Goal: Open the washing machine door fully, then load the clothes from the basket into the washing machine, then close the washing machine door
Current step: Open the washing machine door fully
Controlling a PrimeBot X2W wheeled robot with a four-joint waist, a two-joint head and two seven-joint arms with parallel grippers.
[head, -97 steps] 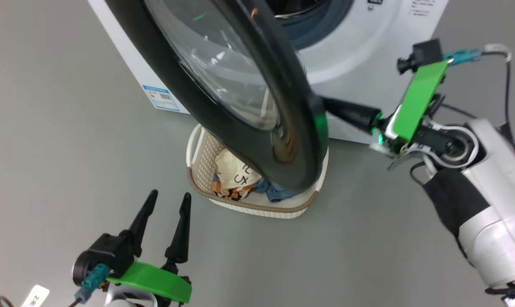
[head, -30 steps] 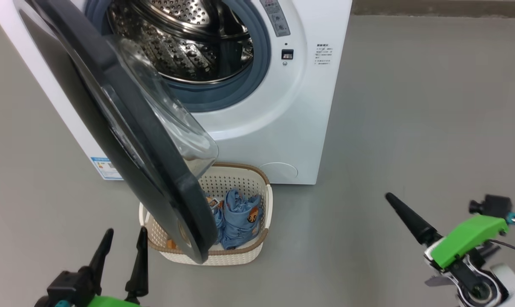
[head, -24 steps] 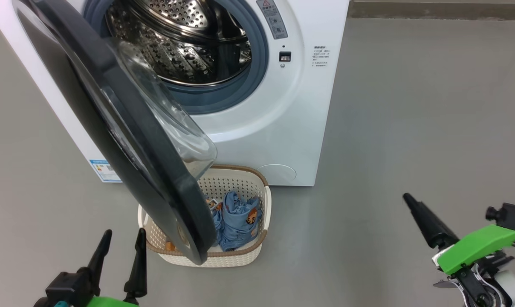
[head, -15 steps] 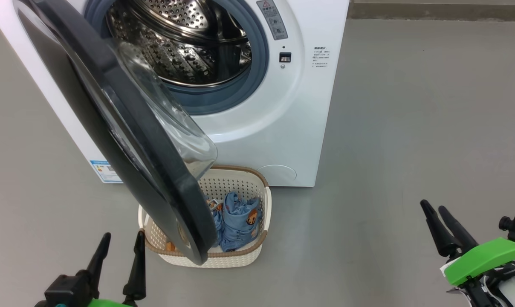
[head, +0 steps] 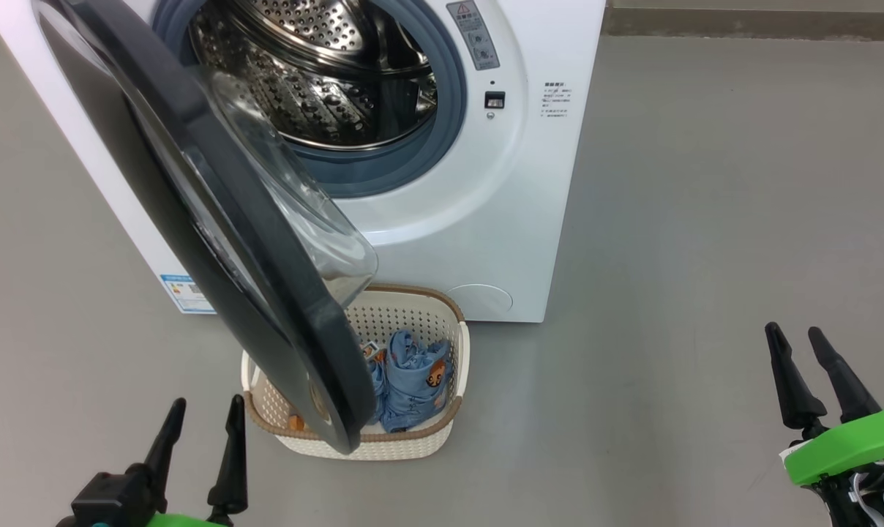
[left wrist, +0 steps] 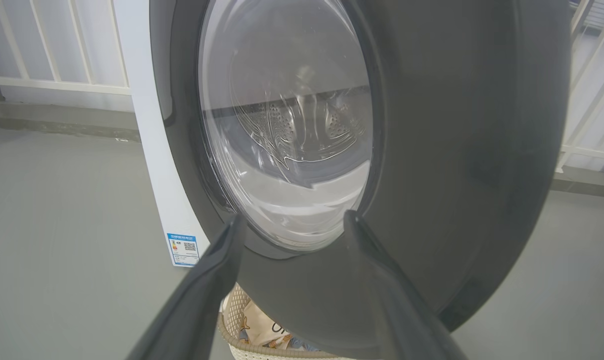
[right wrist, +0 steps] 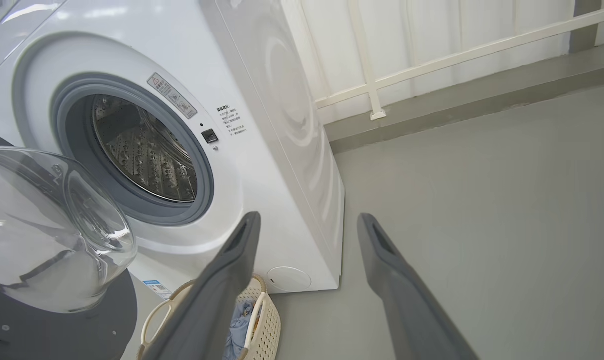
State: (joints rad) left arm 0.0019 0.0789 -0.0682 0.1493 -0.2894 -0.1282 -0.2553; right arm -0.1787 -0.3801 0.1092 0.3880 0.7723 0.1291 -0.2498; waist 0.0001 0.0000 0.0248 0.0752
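The washing machine door is seen swung out over the basket of clothes on the floor before the washing machine. The right jaws, now withdrawn from it, and the left jaws are held apart, empty. Loading is judged next.

a smooth grey floor lies evenly lit, with a soft sheen. along its far edge runs a low grey kerb — above it a white railing of thin bars, bright pale wall behind.
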